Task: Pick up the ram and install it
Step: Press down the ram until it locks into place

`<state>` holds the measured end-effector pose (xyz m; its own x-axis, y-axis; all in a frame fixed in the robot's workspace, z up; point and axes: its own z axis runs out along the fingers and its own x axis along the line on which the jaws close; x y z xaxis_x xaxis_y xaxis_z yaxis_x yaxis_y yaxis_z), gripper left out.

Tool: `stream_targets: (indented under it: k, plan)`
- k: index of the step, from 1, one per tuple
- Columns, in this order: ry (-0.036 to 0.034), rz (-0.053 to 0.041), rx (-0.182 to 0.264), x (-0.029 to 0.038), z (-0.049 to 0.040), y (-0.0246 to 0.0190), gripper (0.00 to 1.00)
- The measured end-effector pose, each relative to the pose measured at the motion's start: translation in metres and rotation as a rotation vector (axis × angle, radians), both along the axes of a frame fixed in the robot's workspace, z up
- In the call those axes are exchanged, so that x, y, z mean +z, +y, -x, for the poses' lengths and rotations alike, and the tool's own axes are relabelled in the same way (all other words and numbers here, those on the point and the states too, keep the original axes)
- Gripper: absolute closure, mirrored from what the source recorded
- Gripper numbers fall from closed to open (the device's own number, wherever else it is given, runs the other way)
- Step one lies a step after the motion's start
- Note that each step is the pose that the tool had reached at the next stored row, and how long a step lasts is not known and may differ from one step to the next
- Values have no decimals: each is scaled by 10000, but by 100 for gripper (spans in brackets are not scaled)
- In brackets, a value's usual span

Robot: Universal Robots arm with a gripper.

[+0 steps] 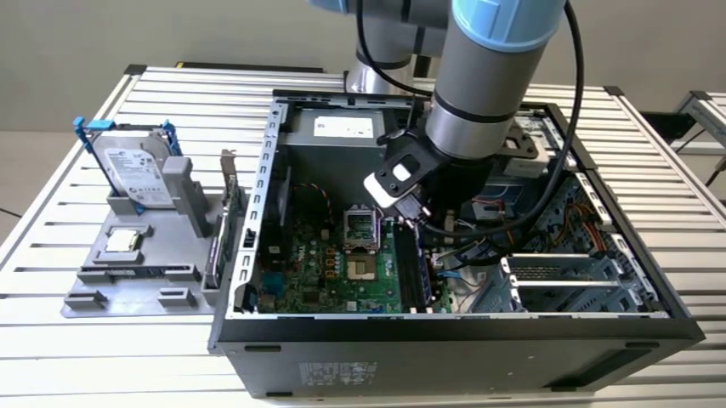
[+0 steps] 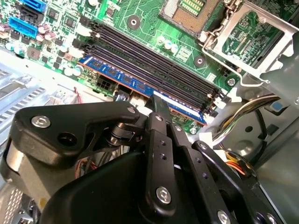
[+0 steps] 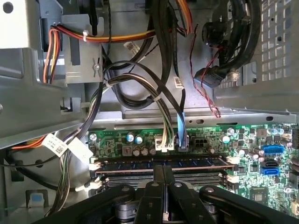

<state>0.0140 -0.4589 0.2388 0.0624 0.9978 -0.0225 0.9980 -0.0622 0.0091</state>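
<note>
Second wrist view: ram (image 2: 140,88) in slot, directly beneath gripper (image 2: 161,105).

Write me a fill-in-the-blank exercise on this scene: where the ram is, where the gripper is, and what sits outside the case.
1. The ram, a long flat stick coloured ____, lies in a memory slot on the motherboard.
2. The gripper is inside the computer ____, right above the ram.
3. In the exterior view, the hard drive stands in a grey holder on the exterior view's ____ of the case.

Missing words: blue; case; left
</note>
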Motion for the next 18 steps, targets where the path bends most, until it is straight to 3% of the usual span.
stream_targets:
  k: [18]
  plan:
    - [1,2,220,-141,0,11,100]
